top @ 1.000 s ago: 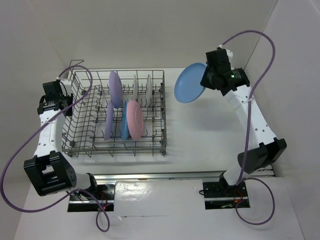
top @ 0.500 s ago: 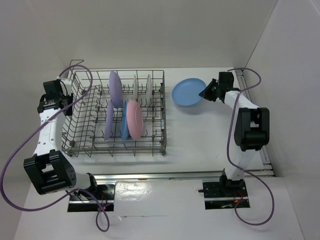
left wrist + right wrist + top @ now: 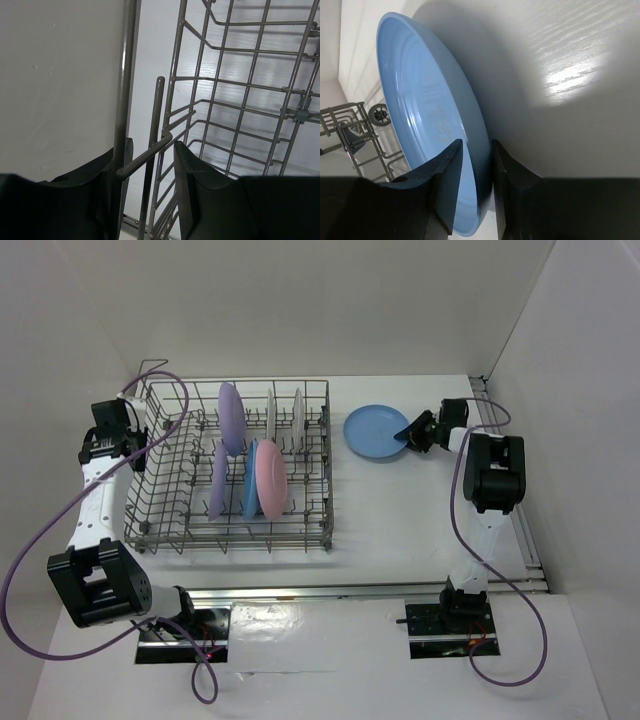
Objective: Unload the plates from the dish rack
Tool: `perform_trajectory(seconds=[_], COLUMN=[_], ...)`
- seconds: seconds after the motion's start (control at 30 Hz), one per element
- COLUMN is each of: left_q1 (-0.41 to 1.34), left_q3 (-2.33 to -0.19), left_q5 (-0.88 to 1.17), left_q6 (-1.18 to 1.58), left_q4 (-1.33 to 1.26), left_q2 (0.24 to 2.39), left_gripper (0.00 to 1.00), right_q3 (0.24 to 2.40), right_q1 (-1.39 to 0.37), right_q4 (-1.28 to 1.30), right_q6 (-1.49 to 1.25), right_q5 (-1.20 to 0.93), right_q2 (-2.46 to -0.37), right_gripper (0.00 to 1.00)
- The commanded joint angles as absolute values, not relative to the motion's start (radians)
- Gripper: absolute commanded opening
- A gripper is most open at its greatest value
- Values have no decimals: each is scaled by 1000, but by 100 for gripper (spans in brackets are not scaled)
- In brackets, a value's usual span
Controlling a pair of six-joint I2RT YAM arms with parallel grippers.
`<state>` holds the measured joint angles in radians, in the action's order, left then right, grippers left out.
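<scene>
The grey wire dish rack [image 3: 165, 502] stands on the left of the table. Upright in it are a lavender plate [image 3: 231, 417], two white plates [image 3: 271, 412], a pink plate [image 3: 268, 480], a blue one [image 3: 249, 492] and another lavender one [image 3: 217, 485]. A further blue plate [image 3: 375, 430] lies flat on the table to the right of the rack. My right gripper [image 3: 407, 433] straddles that plate's rim [image 3: 482, 150] with its jaws open, a gap showing beside one finger. My left gripper [image 3: 133, 435] is partly open around wires at the rack's far left corner [image 3: 150, 150].
White walls close in on the left, back and right of the table. The raised wire handle [image 3: 152, 367] stands at the rack's far left corner. A metal rail [image 3: 330, 592] runs along the near edge, and purple cables loop off both arms.
The right arm brought the blue plate down from mid-air and laid it flat on the table right of the rack, and its jaws have loosened. The left arm has not moved.
</scene>
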<state>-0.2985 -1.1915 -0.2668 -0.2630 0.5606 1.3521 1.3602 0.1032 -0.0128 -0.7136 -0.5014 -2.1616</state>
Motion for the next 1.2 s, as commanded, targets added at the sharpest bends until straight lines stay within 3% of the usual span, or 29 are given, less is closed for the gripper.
perform_trajectory(seconds=[0.0,0.03,0.13,0.17,0.3,0.57,0.67,0.77,0.9,1.03,1.17], left_q1=[-270,-270,-270,-270,-261,-261,-261,-261,-261,-261,-261], left_q3=[-1218,-1218,-1218,-1218,-1218,-1198,-1189,-1161,-1141,-1131,-1131], left_q5=[-230,-230,-239,-239,-239,-202,-181,-172,-143,-124,-124], left_q6=[-293,-293,-293,-293,-293,-293,-293,-293,-293,-293,-302], left_q4=[600,600,600,600,600,587,588,563,552,552,543], left_q2=[1347,1347,1338,1338,1319,1290,1290,1267,1249,1249,1249], left_gripper=[47,48,48,48,48,50,50,51,51,51,51], right_q3=[1374,1374,1402,1414,1488,1488,1488,1448,1593,1707,1790], right_q1=[100,100,100,100,109,-70,-155,-351,-667,-758,-834], right_q4=[46,57,147,231,445,566,557,431,628,755,912], right_q6=[-655,-643,-630,-630,-661,-670,-652,-494,-480,-549,-615], right_q5=[-456,-456,-390,-358,-181,298,368,399,505,358,357], right_q2=[-2174,-2174,-2129,-2120,-2031,-1723,-1570,-1435,-1478,-1591,-1690], right_gripper=[38,41,66,79,100,100,100,100,100,98,97])
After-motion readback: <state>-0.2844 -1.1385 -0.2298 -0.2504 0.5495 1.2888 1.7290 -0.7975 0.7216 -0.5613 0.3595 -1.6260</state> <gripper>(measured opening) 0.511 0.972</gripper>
